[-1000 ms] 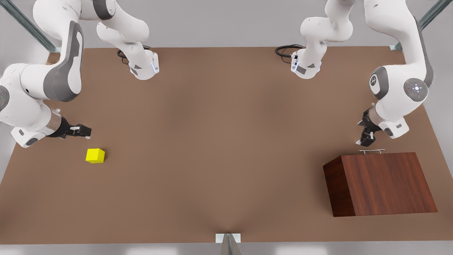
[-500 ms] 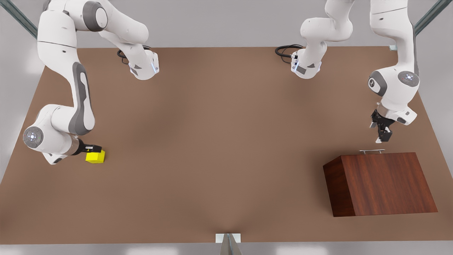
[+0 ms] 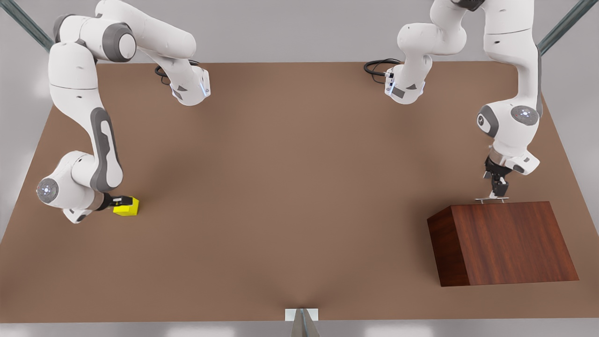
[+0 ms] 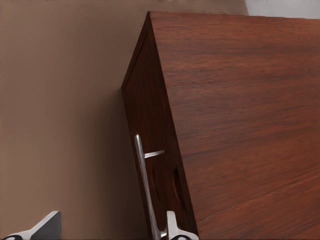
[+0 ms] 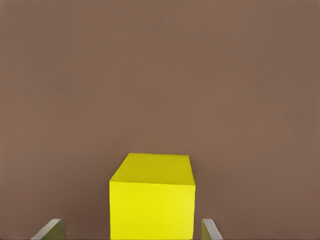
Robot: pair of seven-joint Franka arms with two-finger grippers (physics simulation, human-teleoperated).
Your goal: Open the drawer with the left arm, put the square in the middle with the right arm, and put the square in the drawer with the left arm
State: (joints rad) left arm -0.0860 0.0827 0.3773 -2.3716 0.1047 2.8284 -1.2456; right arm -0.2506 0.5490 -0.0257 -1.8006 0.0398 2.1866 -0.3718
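The right gripper (image 3: pixel 122 201) sits low at the table's (image 3: pixel 290 187) edge on the front view's left, right at the square (image 3: pixel 127 207). From the right wrist view the yellow cube (image 5: pixel 152 197) stands between the two fingertips (image 5: pixel 49 230), w/ a gap on each side, so the pincer is wide and not yet pinching it. The cube rests flat on the brown top, well apart from the wooden box (image 3: pixel 507 243).

Over on the front view's right, the left gripper (image 3: pixel 497 192) points down at the back of the box, tips at the silver bar handle (image 3: pixel 492 199). In the left wrist view the handle (image 4: pixel 145 185) runs along the drawer (image 4: pixel 150 150) front; one fingertip (image 4: pixel 176 227) is just behind the bar, next to the wood, the other (image 4: pixel 42 227) well out over the table. So the pincer is spread wide w/ the bar between the fingers, no grip on it. Drawer front sits flush w/ the box, i.e. closed.

The middle (image 3: pixel 299 178) of the table is plain brown.
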